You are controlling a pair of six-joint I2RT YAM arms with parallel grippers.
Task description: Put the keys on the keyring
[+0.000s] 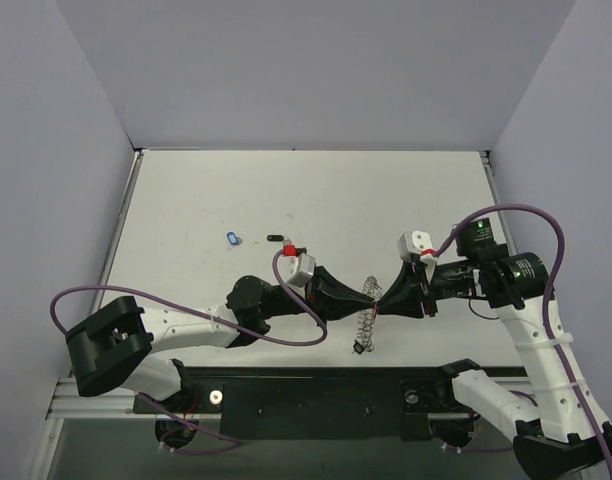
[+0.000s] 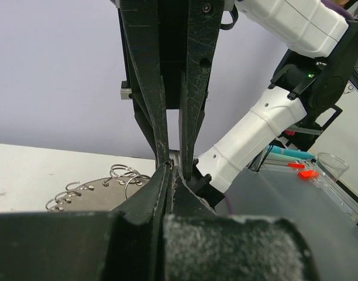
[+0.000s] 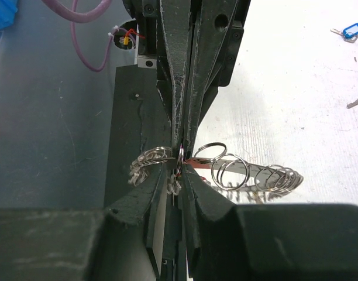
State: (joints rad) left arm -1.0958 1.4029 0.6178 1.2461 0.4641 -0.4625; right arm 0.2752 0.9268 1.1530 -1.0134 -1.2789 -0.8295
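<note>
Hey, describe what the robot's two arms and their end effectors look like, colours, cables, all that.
Both the left arm and right arm have white shells with black joints. A purple cable loops along each. The left end effector and right end effector are black, with long tapered fingers and a pale grey block behind each.

White table [image 1: 286, 190], pale walls [image 1: 46, 150], clear cup [image 2: 334, 165] near 2 red pieces [image 2: 308, 174]

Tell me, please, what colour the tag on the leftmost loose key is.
The key tag is blue, best seen in the right wrist view.
</note>
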